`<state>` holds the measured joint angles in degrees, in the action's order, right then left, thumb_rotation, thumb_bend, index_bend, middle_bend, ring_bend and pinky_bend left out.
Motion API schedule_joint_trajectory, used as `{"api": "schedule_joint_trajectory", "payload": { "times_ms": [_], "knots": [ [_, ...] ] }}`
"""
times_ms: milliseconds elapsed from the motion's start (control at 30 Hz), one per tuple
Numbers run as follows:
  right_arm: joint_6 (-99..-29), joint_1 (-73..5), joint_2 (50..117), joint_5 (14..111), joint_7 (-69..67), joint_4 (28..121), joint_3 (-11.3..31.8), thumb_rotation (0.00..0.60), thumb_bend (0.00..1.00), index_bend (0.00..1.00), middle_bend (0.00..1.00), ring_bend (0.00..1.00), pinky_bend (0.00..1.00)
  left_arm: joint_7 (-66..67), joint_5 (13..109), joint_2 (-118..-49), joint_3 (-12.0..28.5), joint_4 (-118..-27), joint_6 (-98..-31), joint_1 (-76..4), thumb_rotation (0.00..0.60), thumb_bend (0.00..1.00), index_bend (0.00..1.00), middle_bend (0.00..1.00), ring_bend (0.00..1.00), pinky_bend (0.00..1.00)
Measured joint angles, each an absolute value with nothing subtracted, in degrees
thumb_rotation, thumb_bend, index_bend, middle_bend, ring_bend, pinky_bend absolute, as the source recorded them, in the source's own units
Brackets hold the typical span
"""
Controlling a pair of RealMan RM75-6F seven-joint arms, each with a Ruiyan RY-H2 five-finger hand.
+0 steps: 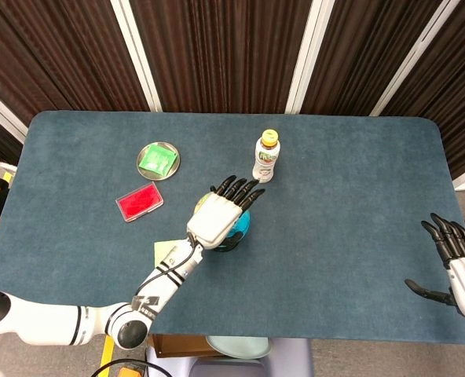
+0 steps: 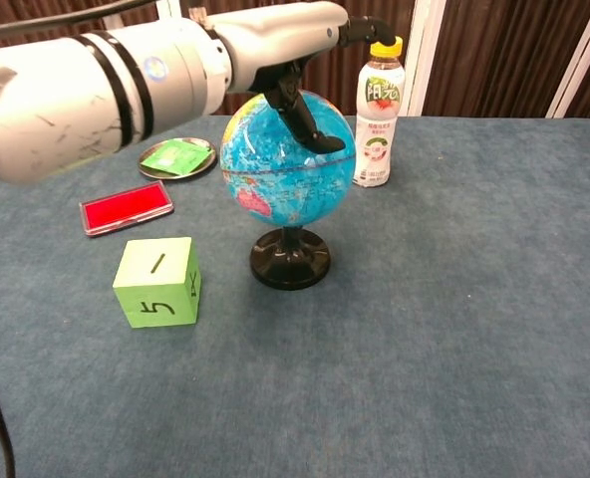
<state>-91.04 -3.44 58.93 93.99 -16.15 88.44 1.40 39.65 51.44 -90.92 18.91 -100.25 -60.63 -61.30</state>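
A big counter [image 1: 358, 173] with a soft dark blue-green top is filling most of the room. Its corners are looking round. Behind it, dark brown curtains [image 1: 217, 47] are hanging in long folds, and white strips [image 1: 142, 55] are running down between them. Even light is falling on everything.

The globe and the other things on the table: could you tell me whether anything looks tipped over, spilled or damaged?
Nothing stands out. The globe stands on its base, the bottle is upright and capped, and the green cube and red case lie flat. The left hand is above the globe.
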Motion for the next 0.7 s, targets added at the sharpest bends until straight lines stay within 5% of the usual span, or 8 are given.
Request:
{"api": "schedule_joint_trajectory", "payload": {
  "times_ms": [700],
  "knots": [
    [-89.69, -4.52, 59.17, 94.26, -15.97, 88.76, 1.59, 0.6, 0.0, 0.0, 0.03, 0.0, 0.0, 40.47, 57.43, -82.86, 10.69, -107.09, -68.73, -54.11, 0.6, 0.3, 0.0, 0.0, 0.0, 0.0]
  ]
}}
